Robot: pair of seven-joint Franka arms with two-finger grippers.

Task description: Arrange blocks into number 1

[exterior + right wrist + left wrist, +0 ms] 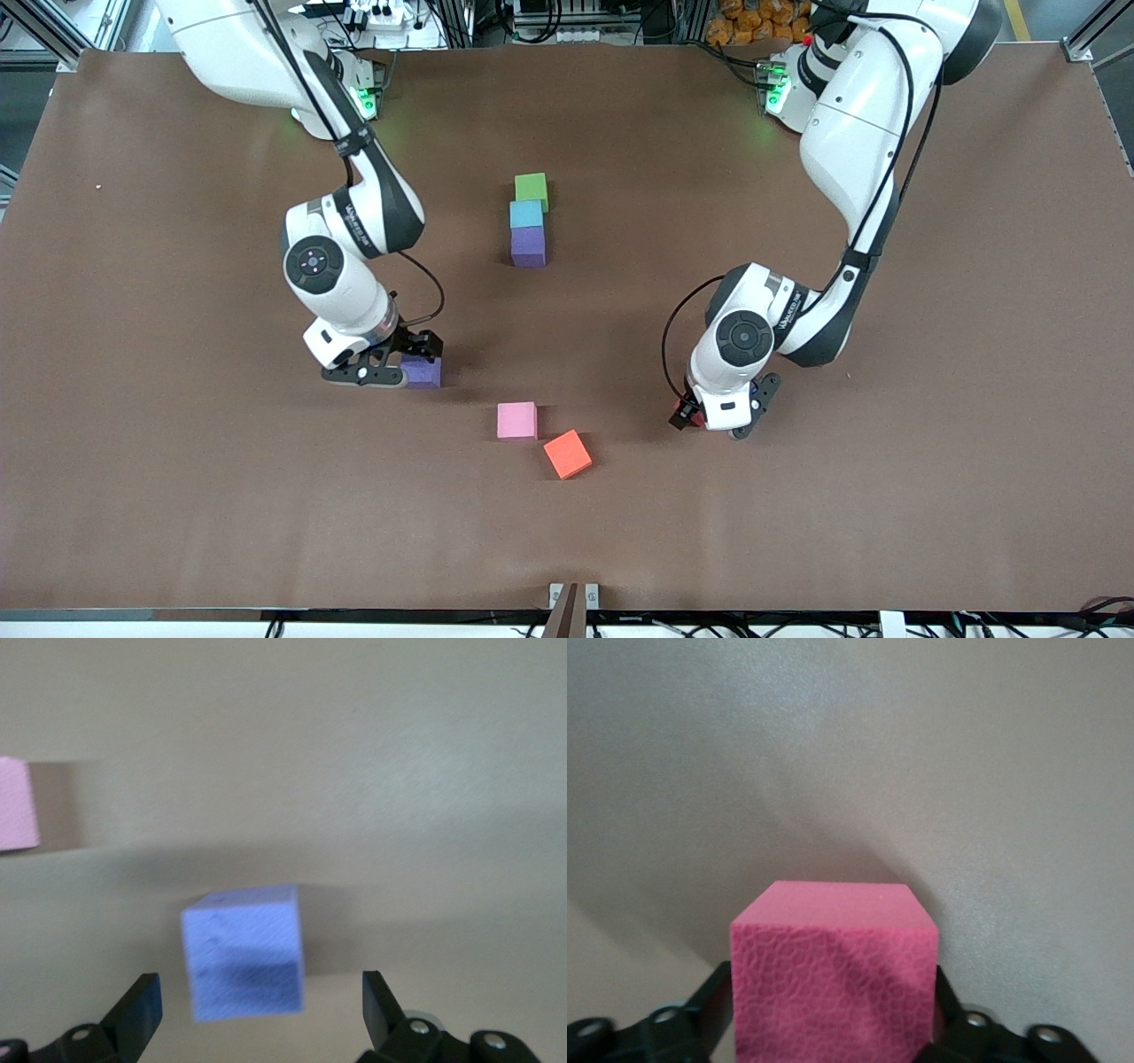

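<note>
Blocks nearest the front camera: an orange cube (567, 454) and a pale pink cube (516, 420), nearly touching at a corner, neither in the figure. Left end effector (704, 422) is low at the surface toward the left arm's end, open fingers to either side of a crimson block (833, 988), grip apparently just closing. Right end effector (409, 365) has jaws wide open above a purple block (423, 371), not gripping. Farther off, second purple block (529, 246), light blue block (526, 213) and green block (532, 188) lie in a line: three of five placed, I judge. Brown surface (886, 514); cluttered rack past its edge
</note>
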